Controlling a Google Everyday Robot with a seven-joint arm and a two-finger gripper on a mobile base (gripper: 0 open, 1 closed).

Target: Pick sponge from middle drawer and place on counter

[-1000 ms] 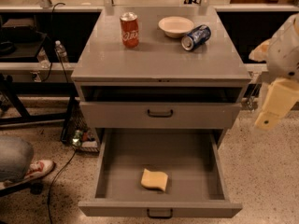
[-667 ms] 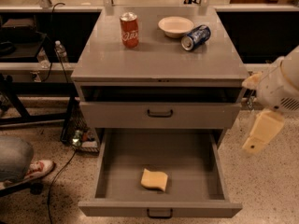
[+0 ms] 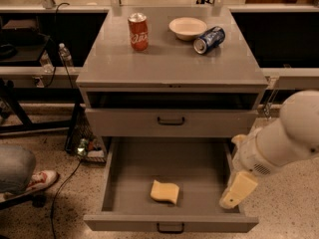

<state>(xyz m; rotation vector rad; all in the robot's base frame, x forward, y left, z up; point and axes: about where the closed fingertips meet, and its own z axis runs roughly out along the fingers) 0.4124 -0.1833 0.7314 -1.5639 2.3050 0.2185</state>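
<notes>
The pale yellow sponge [image 3: 165, 191] lies flat on the floor of the open middle drawer [image 3: 129, 166], near its front centre. The drawer is the lowest one and is pulled fully out. My cream gripper [image 3: 235, 193] hangs at the drawer's right front corner, above the right wall, to the right of the sponge and apart from it. It holds nothing. The grey counter [image 3: 169, 59] is the cabinet's top, above the drawers.
On the counter stand a red soda can [image 3: 138, 31], a white bowl [image 3: 187, 28] and a blue can [image 3: 209, 39] on its side. The drawer above [image 3: 171, 121] is closed. A person's shoe [image 3: 35, 182] and cables lie on the floor at left.
My arm and gripper have moved down and to the left, from beside the cabinet's right side to the open drawer's right front corner. The sponge has not moved.
</notes>
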